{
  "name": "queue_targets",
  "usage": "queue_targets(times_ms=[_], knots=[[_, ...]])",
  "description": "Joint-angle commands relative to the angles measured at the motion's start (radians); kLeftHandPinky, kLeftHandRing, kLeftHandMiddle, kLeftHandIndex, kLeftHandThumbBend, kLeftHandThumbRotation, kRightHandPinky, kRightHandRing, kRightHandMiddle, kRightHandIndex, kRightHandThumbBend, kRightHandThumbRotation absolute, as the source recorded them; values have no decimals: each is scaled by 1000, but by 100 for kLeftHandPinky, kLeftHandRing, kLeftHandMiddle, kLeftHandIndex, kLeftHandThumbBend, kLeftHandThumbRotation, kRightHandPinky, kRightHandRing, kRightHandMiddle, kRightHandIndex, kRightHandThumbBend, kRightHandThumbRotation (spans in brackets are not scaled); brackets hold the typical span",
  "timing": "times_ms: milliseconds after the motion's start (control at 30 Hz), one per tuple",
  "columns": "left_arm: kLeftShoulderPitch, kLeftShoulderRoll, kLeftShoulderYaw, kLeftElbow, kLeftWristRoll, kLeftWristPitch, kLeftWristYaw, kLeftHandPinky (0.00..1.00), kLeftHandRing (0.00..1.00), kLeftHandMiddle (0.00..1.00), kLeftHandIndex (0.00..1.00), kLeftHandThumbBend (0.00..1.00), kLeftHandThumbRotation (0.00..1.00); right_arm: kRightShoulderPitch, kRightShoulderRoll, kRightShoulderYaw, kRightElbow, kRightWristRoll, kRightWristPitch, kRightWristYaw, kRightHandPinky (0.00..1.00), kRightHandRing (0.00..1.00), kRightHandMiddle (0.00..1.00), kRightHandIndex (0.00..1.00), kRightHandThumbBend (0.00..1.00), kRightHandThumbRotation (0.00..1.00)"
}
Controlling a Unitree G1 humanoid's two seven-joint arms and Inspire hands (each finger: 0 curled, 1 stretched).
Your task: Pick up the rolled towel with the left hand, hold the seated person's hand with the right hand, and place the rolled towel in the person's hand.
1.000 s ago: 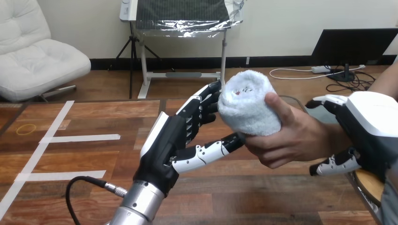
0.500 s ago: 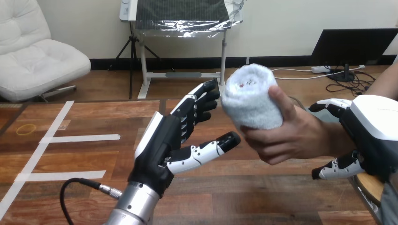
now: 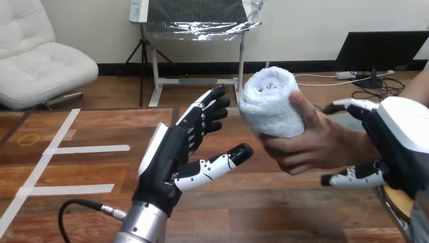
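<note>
One rolled towel (image 3: 268, 109) sat in the person's hand (image 3: 311, 147), delivery apparently done; the left hand (image 3: 171, 157) hung open just beside it; whether the right hand (image 3: 404, 139) clasped the wrist was unclear.

Rolled towel (image 3: 268, 104) is gripped in the person's hand (image 3: 308, 147), above the wooden table (image 3: 86, 169).
The towel is held tilted, one end turned up. The left hand (image 3: 169, 157) is kept open just beside it, fingers straight, nothing touched. The right hand (image 3: 399, 136) is seen at the person's wrist; a grip there cannot be told.
</note>
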Motion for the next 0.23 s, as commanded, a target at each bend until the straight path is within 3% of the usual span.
queue_targets(times_ms=[0,200], knots=[[-8,-15,15,-47,5,-65,21,84,85,87,89,65,32,-4,93,14,-72,0,-47,-103,66,81,83,76,77,0],[14,-20,17,-53,-3,-88,33,84,85,86,89,62,35,23,181,63,-81,-7,-101,-195,61,77,81,73,69,0]])
